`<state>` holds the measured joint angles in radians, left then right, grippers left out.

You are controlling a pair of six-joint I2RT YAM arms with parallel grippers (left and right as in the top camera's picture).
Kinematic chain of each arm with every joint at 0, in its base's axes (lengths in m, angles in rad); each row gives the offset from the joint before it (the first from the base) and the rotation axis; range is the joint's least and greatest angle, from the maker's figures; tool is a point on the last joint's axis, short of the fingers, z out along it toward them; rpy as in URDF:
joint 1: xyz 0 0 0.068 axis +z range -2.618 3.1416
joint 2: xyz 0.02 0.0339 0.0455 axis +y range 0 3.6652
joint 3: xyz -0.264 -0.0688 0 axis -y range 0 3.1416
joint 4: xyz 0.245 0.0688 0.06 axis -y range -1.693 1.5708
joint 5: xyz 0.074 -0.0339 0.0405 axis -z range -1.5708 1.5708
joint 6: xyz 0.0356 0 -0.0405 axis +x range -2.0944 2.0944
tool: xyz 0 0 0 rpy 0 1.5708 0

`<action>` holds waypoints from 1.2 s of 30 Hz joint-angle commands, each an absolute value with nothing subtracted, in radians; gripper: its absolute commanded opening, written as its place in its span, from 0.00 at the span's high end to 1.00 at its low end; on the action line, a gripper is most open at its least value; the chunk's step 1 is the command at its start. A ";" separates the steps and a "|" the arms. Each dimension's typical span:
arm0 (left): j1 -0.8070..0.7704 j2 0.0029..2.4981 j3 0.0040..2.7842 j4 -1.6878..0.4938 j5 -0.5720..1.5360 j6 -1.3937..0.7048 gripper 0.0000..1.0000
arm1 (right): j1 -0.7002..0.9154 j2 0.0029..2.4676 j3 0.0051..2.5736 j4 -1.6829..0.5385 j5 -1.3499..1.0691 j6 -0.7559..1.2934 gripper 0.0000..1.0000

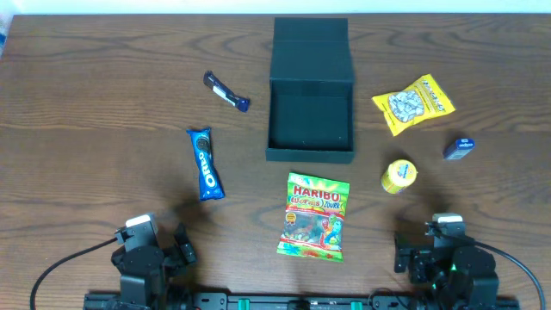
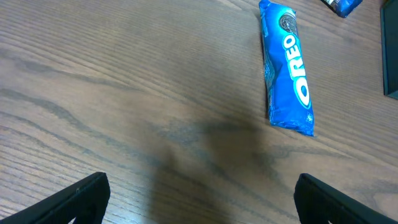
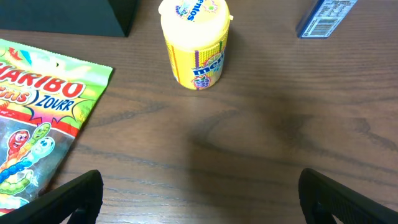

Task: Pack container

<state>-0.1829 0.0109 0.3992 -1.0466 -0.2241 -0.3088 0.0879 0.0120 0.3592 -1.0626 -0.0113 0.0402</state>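
Note:
The dark teal container (image 1: 311, 152) stands open at the table's back middle, its flap lid (image 1: 311, 50) folded back, nothing showing inside. A blue Oreo packet (image 1: 205, 164) (image 2: 287, 67) lies left of it, a small dark blue bar (image 1: 226, 91) further back. A Haribo bag (image 1: 315, 215) (image 3: 34, 118) lies in front. A yellow Mentos tub (image 1: 399, 175) (image 3: 194, 42), a yellow snack bag (image 1: 413, 103) and a small blue box (image 1: 459, 148) (image 3: 326, 17) lie to the right. My left gripper (image 1: 176, 247) (image 2: 199, 202) and right gripper (image 1: 411, 252) (image 3: 199, 202) are open and empty near the front edge.
The table is dark brown wood (image 1: 103, 112). The container's corner (image 3: 68, 18) shows at the top left of the right wrist view, and its edge (image 2: 392, 50) at the right of the left wrist view.

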 commanded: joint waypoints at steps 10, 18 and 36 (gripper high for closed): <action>-0.178 0.006 0.357 -0.797 -0.209 -0.314 0.04 | 0.080 0.006 0.356 -1.070 -0.012 0.028 0.01; -0.178 0.078 0.384 -0.673 -0.210 -0.314 0.04 | 0.080 0.006 0.356 -1.070 -0.012 0.028 0.01; -0.633 0.830 0.968 -0.804 0.139 -0.321 0.04 | 0.080 0.006 0.356 -1.070 -0.012 0.028 0.01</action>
<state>-0.5690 0.7422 0.8890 -0.7952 0.0475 -0.3172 0.0879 0.0113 0.3588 -1.0626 -0.0113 0.0402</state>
